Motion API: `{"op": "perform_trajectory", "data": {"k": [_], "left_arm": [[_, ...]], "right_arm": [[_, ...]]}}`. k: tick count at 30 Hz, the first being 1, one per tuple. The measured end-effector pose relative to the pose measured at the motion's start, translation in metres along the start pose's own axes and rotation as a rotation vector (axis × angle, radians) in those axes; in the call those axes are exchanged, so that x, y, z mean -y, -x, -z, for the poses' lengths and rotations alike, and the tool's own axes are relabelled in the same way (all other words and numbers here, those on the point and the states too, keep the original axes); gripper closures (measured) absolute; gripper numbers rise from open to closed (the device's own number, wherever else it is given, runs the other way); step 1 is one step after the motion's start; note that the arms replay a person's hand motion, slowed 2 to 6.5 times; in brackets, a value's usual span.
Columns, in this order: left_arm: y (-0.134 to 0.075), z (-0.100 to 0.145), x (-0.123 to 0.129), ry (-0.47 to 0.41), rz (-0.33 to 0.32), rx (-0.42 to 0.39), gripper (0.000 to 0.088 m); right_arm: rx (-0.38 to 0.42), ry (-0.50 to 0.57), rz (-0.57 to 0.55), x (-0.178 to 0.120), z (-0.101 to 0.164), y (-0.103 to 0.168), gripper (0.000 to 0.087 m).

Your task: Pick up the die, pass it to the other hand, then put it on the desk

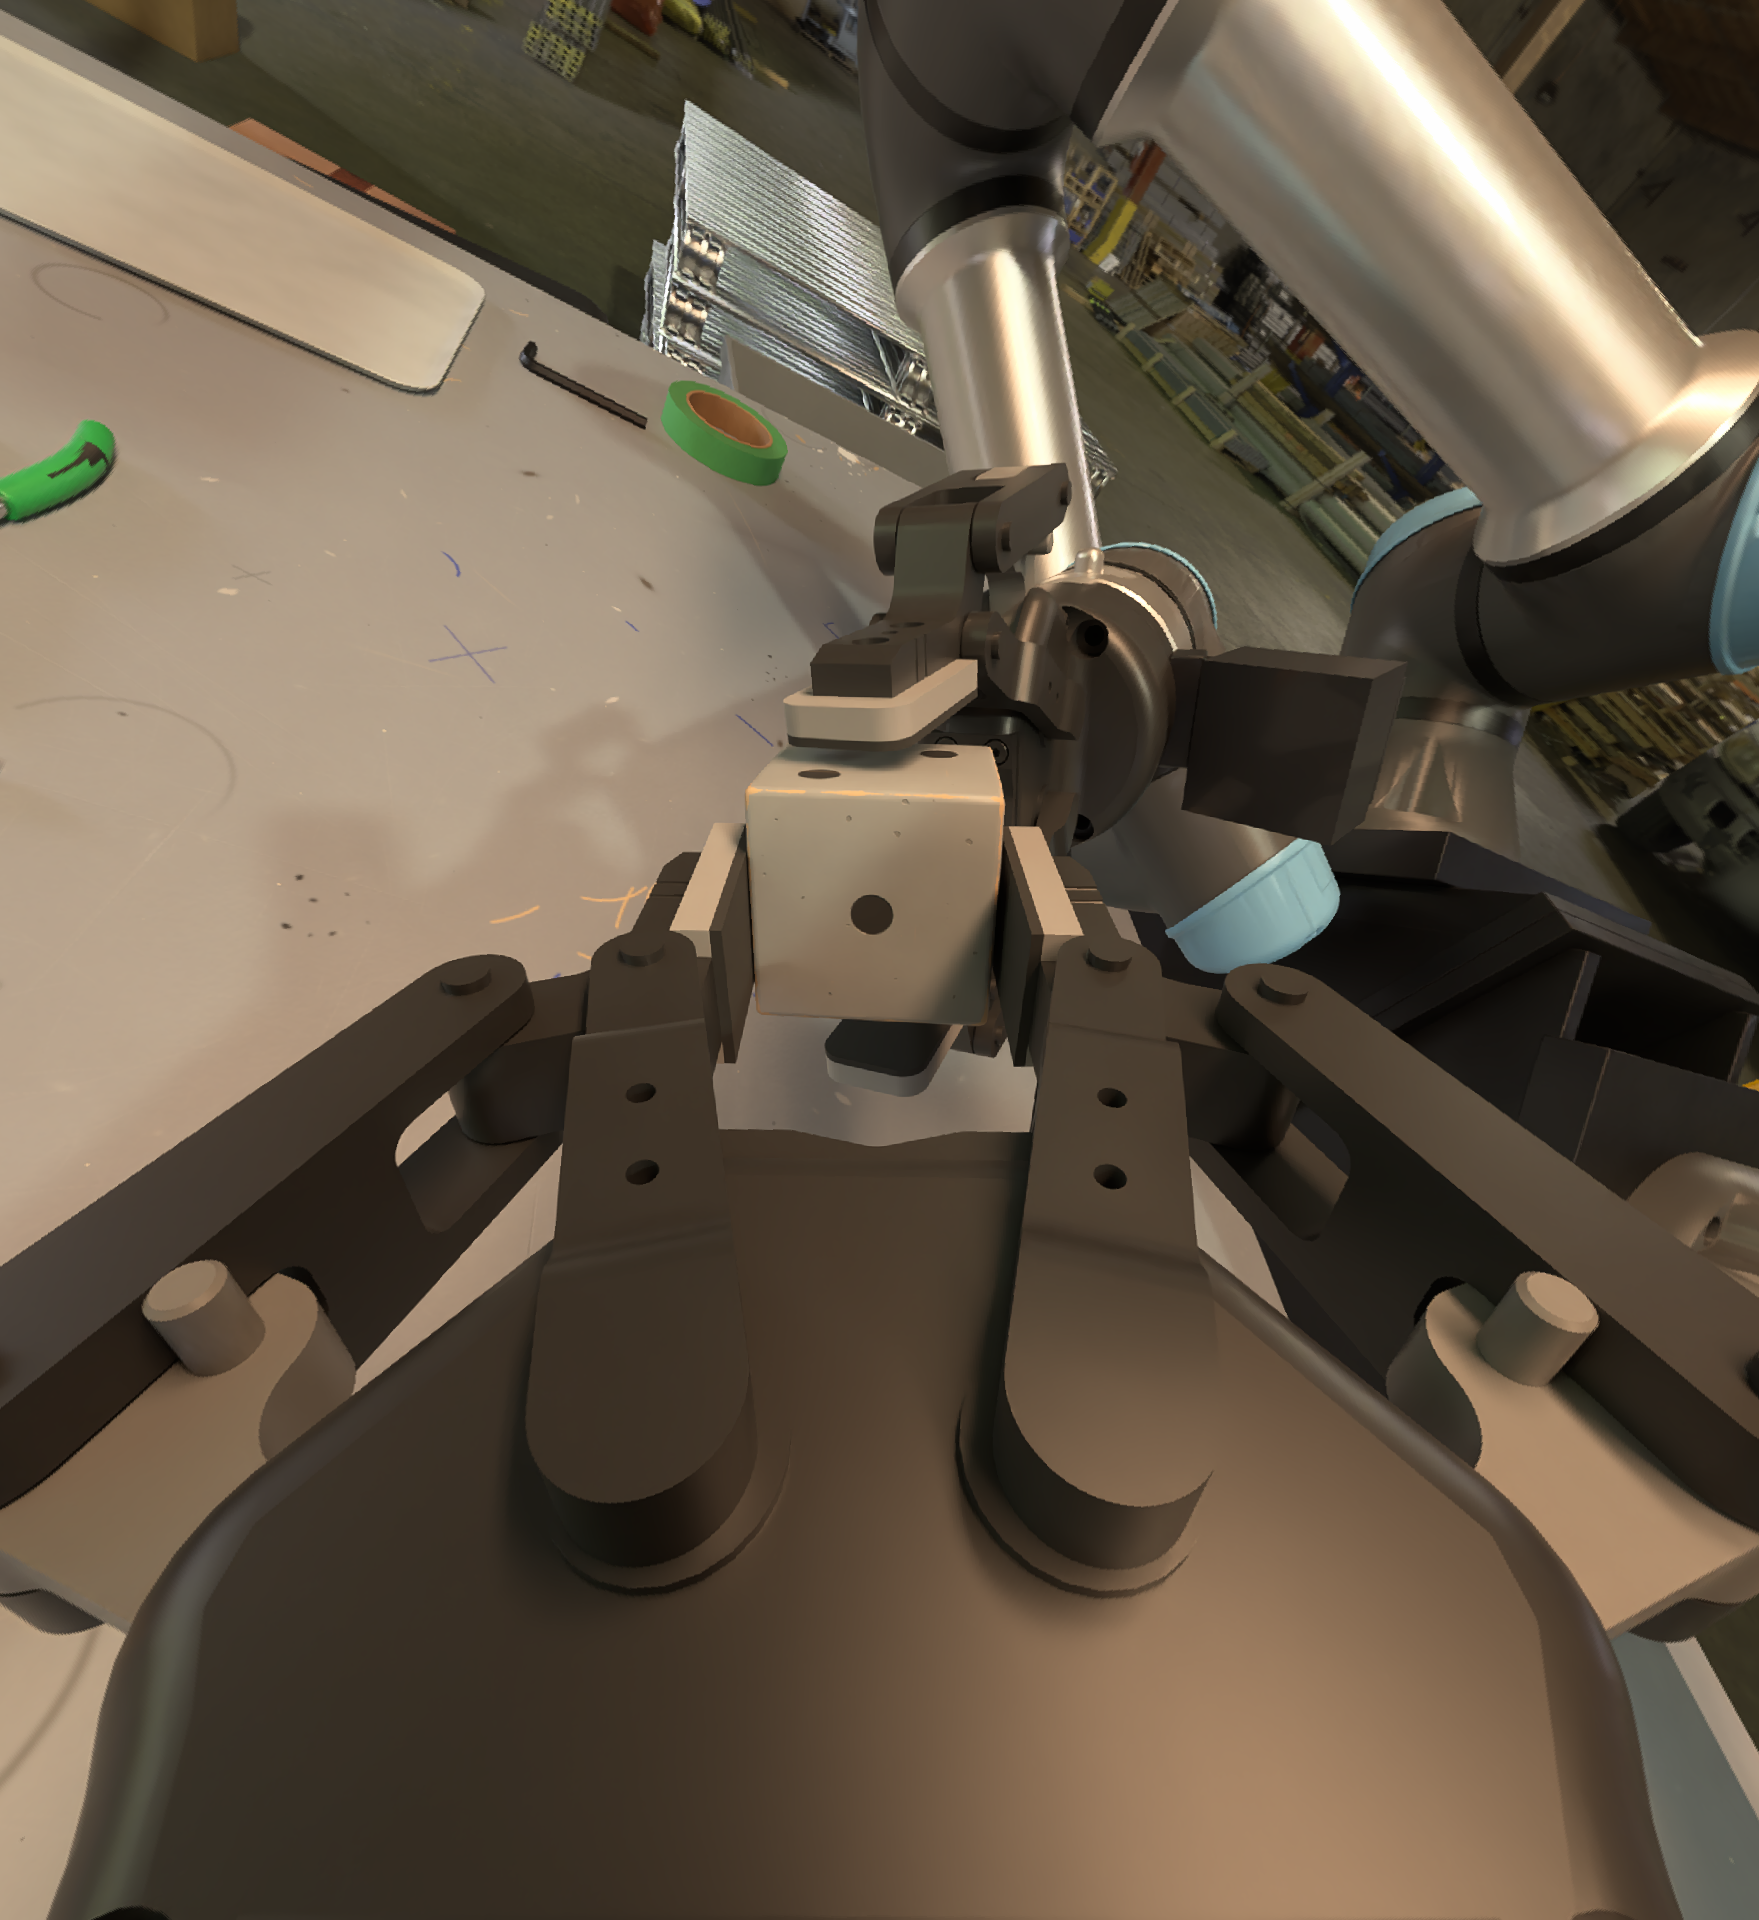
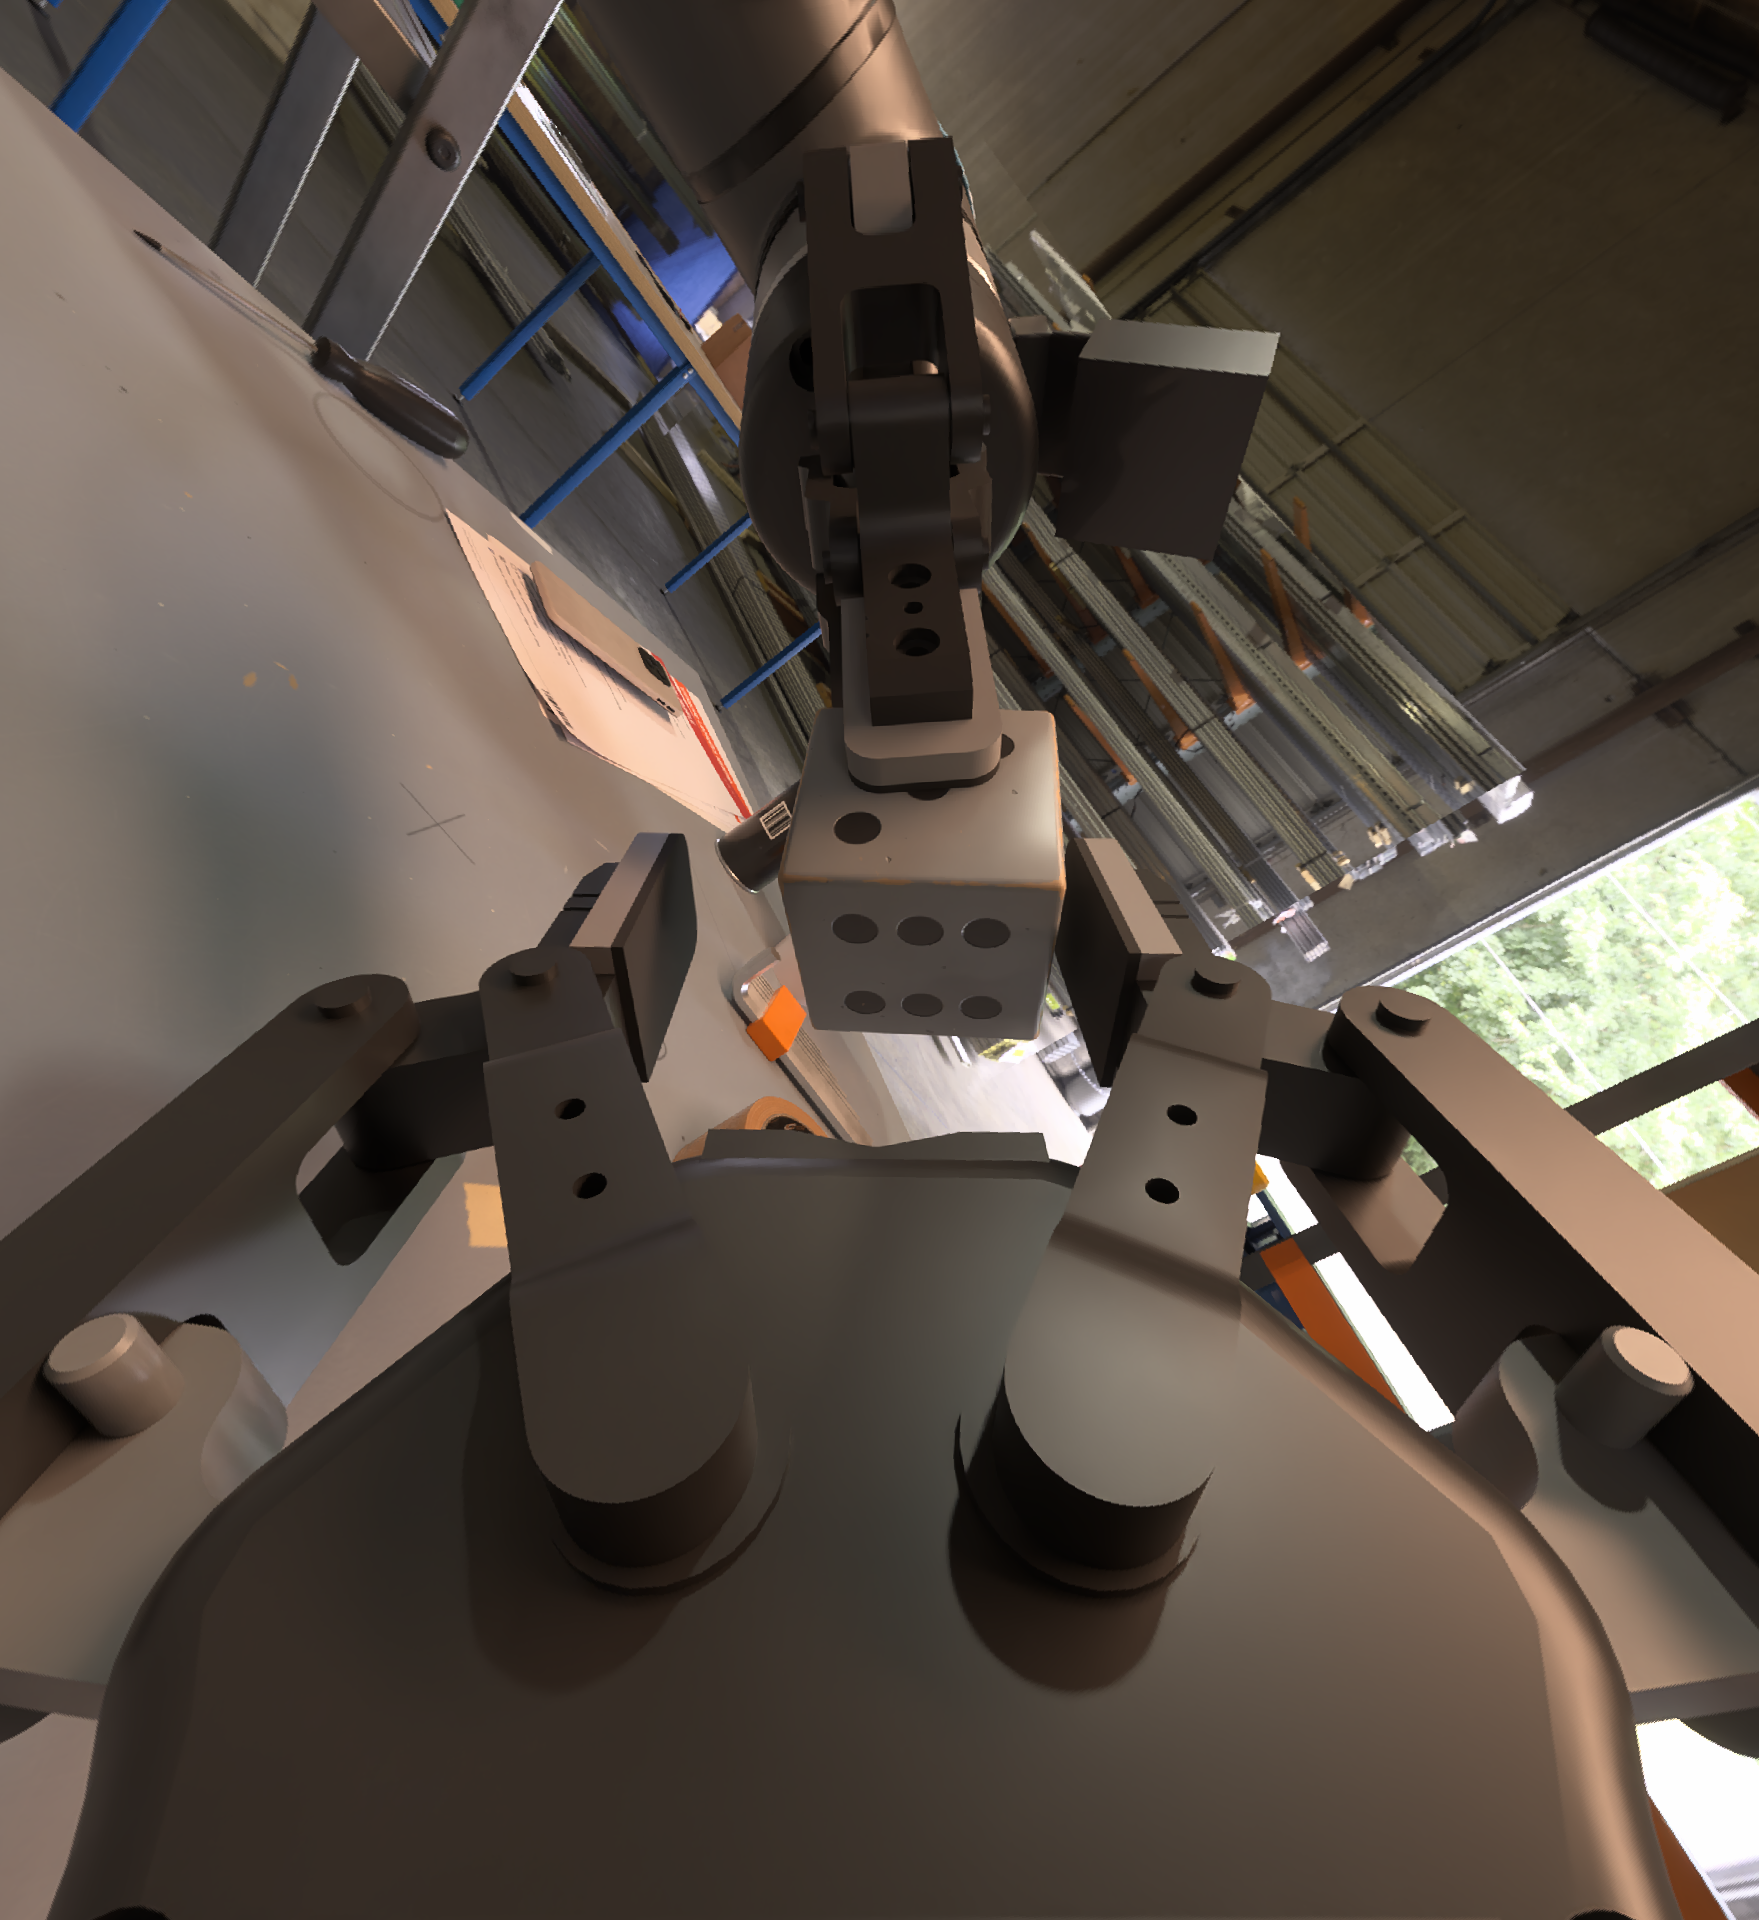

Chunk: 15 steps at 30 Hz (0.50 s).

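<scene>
Above the scuffed desk [image 1: 335, 644], my left gripper [image 1: 873, 914] clamps the die [image 1: 873, 904]. My right gripper [image 2: 890, 935] straddles it with fingers wide. I reckon an early release drops it.

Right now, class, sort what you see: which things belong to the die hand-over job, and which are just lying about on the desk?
Belongs to the job: die; left gripper, clamped on it; right gripper, open around it; desk.

Just lying about: green tape roll; hex key; green-handled pliers; screwdriver.
</scene>
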State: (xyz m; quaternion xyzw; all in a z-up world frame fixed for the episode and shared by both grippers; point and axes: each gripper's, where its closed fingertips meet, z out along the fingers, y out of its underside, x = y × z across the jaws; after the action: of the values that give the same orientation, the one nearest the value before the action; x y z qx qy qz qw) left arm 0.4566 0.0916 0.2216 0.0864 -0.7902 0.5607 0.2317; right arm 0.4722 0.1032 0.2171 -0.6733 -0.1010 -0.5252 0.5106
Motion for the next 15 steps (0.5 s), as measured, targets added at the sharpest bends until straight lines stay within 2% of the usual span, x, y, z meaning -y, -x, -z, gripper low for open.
{"op": "perform_trajectory", "data": {"k": [15], "left_arm": [[-0.0022, -0.0034, -0.0048, 0.020, -0.012, -0.015, 0.0489]], "right_arm": [[-0.040, -0.021, 0.047, 0.0034, 0.0037, -0.0038, 0.0475]]}}
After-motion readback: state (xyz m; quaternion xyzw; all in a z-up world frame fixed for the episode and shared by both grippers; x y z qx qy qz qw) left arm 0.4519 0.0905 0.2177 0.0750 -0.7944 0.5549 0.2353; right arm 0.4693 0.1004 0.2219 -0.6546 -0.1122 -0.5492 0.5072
